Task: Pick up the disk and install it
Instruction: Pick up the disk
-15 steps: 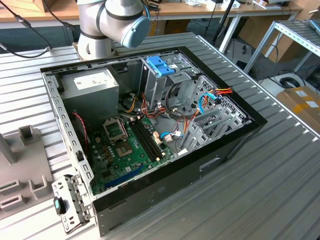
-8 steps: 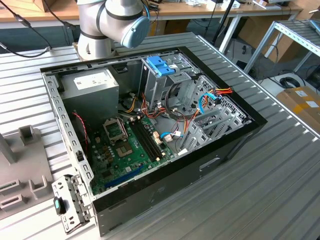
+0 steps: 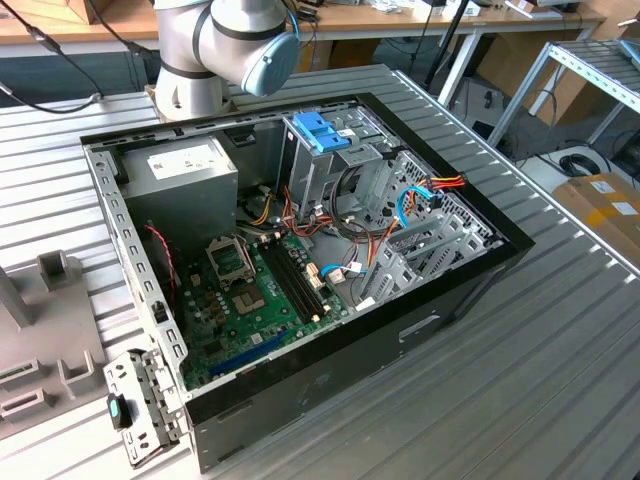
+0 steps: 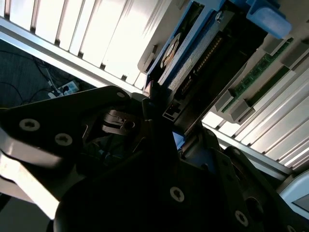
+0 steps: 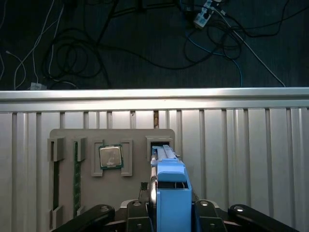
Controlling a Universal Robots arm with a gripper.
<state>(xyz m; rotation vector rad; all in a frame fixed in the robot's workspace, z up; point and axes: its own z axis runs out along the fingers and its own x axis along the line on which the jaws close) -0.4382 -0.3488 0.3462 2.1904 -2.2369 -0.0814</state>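
Reviewing the first wrist view, found gripper (image 5: 170, 217) closed narrow on the disk (image 5: 171, 193), over grey fixture tray (image 5: 111, 193). Judged stiff, dense, shock-sensitive; best held by blue rails, never label face. Read long axis as running from wrist toward tray slot. Logged computer case (image 3: 350, 370) at 6 o'clock from arm base (image 3: 200, 60), exterior view.

The disk (image 5: 170, 193) is bright blue, the ribbed table (image 5: 241, 145) silver-grey, the motherboard (image 3: 240, 310) green.
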